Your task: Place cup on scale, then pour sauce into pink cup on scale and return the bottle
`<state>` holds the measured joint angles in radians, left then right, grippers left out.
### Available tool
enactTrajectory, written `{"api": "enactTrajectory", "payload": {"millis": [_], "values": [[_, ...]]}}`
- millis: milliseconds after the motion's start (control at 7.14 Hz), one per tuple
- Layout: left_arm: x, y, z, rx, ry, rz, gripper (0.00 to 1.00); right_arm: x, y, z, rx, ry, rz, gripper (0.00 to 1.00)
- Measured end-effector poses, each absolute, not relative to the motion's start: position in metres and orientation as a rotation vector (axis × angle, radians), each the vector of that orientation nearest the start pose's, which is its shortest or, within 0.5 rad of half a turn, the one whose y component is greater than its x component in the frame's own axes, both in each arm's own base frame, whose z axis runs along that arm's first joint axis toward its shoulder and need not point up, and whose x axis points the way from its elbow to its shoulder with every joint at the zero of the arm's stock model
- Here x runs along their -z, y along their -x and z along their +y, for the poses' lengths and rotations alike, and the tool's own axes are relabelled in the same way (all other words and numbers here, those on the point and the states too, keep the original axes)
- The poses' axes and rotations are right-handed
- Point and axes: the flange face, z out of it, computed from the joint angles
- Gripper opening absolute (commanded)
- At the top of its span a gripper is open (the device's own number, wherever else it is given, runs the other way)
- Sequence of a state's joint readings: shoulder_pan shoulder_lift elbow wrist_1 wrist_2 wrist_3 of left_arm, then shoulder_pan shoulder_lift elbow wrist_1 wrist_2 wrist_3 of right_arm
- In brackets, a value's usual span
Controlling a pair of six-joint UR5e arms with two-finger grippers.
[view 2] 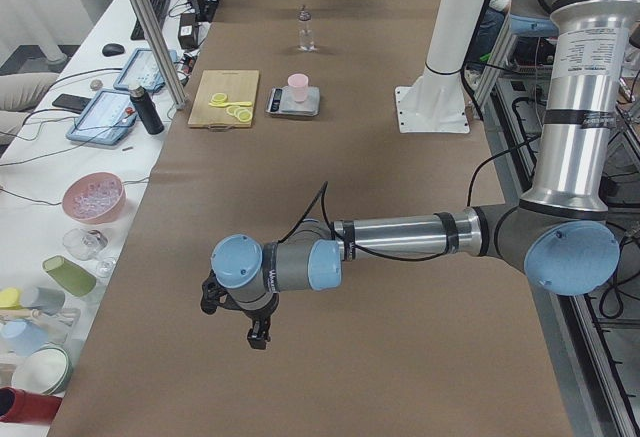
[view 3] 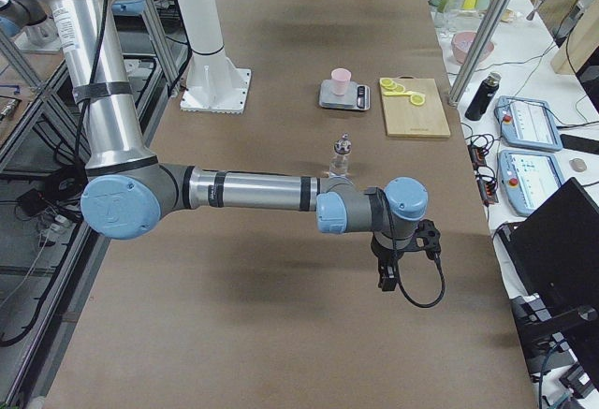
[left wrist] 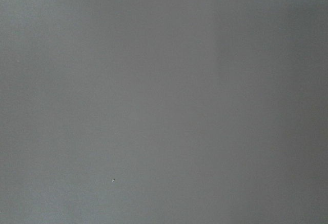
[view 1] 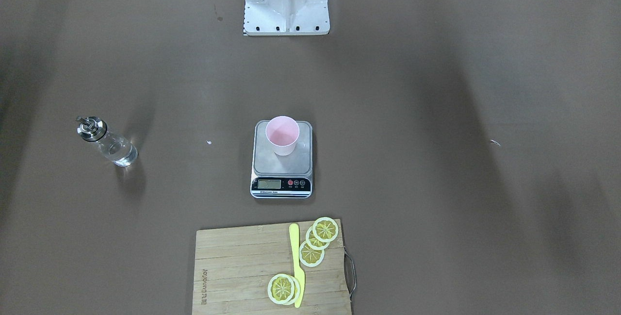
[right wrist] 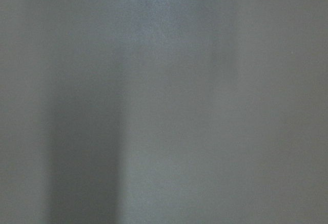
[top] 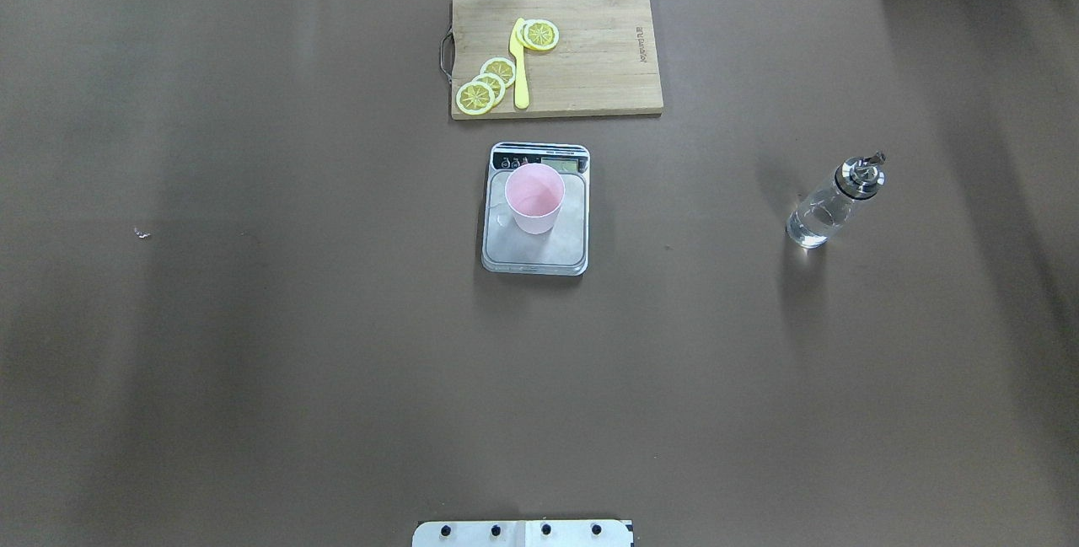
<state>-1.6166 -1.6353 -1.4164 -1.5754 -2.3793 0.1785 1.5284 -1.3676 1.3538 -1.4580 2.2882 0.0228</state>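
Left arm (view 2: 400, 235) is shown built of silver-grey metal tubes joined by grey housings, each closed with pale blue caps (view 2: 236, 262). Black bands are wrapped round the tubes, and a white label (view 2: 590, 52) of small print is carried on the upright tube. A thin black cable (view 2: 323, 189) is run along the forearm to the black left gripper (view 2: 257, 337), seen at 6 o'clock of the wrist cap. Right arm (view 3: 248, 189) is finished alike; a second cable (view 3: 423, 304) is looped at 4 o'clock of the black right gripper (view 3: 385, 280). The white pedestal (view 1: 286, 2) is ribbed down its middle and flanged, with dark bolts (view 1: 277, 28) set in a row.
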Motion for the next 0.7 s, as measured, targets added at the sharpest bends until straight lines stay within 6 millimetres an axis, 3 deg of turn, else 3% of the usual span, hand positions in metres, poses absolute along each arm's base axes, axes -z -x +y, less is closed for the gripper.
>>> {"api": "enactTrajectory", "payload": {"millis": [700], "values": [[-0.698,0.085,-0.508,-0.091,-0.012,0.812,0.99,-0.672,-0.046,-0.562,0.107,-0.144,-0.688,1.00]]}}
